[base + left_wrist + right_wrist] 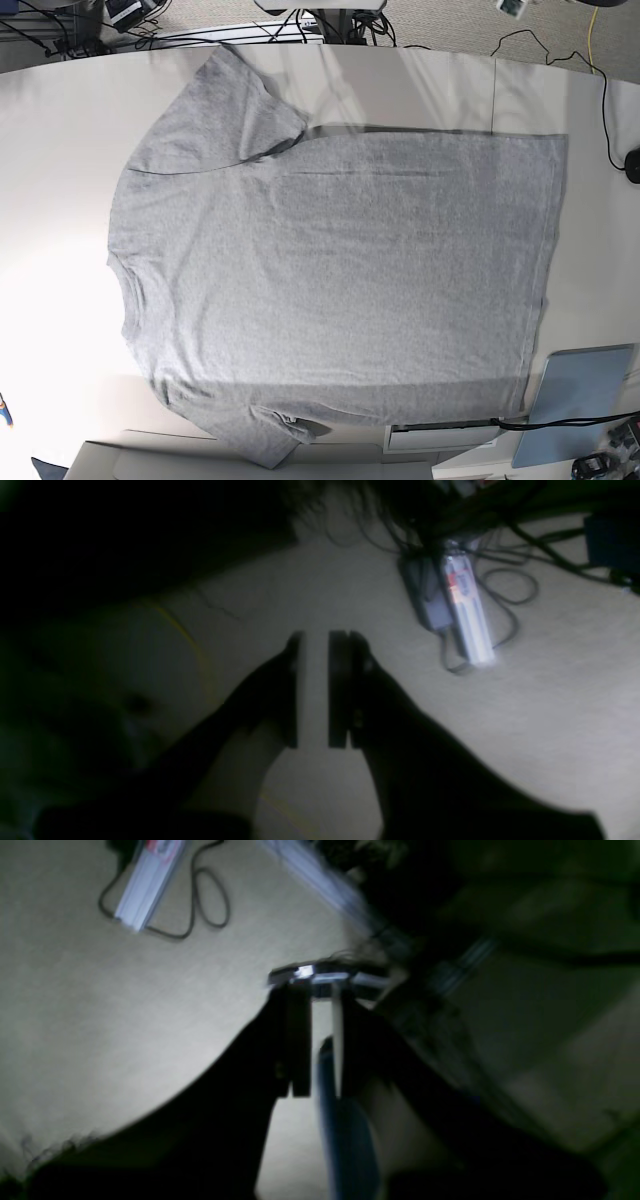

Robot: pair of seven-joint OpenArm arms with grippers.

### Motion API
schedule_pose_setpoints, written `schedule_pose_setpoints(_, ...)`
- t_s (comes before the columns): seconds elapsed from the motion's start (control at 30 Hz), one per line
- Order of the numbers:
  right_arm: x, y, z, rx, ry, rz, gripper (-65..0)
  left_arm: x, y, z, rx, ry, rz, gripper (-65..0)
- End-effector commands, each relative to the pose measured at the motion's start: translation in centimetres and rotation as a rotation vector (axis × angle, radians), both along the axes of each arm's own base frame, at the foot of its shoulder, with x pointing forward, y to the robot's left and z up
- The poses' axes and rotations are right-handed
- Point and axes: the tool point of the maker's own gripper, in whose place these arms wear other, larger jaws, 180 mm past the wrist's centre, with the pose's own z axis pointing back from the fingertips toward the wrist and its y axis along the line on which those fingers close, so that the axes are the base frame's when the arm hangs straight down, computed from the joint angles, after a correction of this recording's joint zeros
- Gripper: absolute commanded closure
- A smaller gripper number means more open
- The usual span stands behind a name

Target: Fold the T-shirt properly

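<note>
The heather-grey T-shirt (340, 260) lies spread flat on the white table (60, 130) in the base view, neck to the left, hem to the right, one sleeve at the top left and one at the bottom. No lettering shows. Neither arm appears in the base view. In the left wrist view my left gripper (315, 640) hangs over the floor, jaws a narrow gap apart with nothing between them. My right gripper (324, 995) also points at the floor, slightly open; a blurred blue shape (342, 1130) shows low in its gap, and I cannot tell what it is.
A pale blue flat board (585, 400) lies at the table's lower right, past the shirt's hem. Cables and a black puck (632, 165) sit at the right edge. On the carpet below lie a power strip (462, 615) and looped cords (200, 895).
</note>
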Motion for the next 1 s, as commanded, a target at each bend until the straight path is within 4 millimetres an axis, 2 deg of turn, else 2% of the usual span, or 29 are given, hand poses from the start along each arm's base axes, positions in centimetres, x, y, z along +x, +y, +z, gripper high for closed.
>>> schedule_pose_setpoints(0.0,0.8,0.2,1.7,-0.002,-0.033,0.014,-8.4,1.0,0.9,1.5,0.058,-0.038,-0.028,-10.0)
schedule_pose_setpoints(0.1,4.3,0.0,5.8,-0.053,-0.146,0.067,-8.4,4.5,2.7,4.5,0.209,-0.134,-0.082,-10.0)
schedule_pose_setpoints(0.17,6.5,0.0,8.1,-0.096,-0.212,0.131,-8.4,6.6,3.0,6.2,0.27,-0.191,-0.138,-10.6)
schedule_pose_setpoints(0.27,9.0,-0.1,10.7,-0.16,-0.287,0.23,-8.4,8.7,2.9,7.9,0.322,-0.249,-0.219,-19.2)
schedule_pose_setpoints(0.4,10.5,-2.0,11.7,-0.267,-0.303,0.338,-8.4,10.3,2.5,8.1,0.347,-0.255,-0.321,-33.4)
schedule_pose_setpoints(0.47,11.2,-2.3,12.0,-0.287,-0.308,0.381,-8.8,11.0,2.0,8.0,0.335,-0.255,-0.352,-34.7)
schedule_pose_setpoints(0.5,11.5,-2.3,12.1,-0.287,-0.311,0.4,-11.0,11.4,1.7,7.9,0.326,-0.258,-0.365,-34.7)
schedule_pose_setpoints(0.63,12.7,-1.7,12.4,-0.275,-0.335,0.49,-26.8,13.3,0.1,8.4,0.272,-0.321,-0.432,-34.6)
schedule_pose_setpoints(0.7,13.2,-1.2,12.6,-0.261,-0.35,0.526,-27.9,14.1,-0.5,8.4,0.249,-0.335,-0.481,-34.6)
schedule_pose_setpoints(0.8,13.6,-0.5,12.8,-0.231,-0.375,0.555,-27.9,14.9,0.3,7.7,0.256,-0.308,-0.529,-34.6)
schedule_pose_setpoints(0.97,13.6,-0.4,12.8,-0.225,-0.378,0.556,-27.9,16.3,3.8,6.2,0.303,-0.267,-0.552,-34.6)
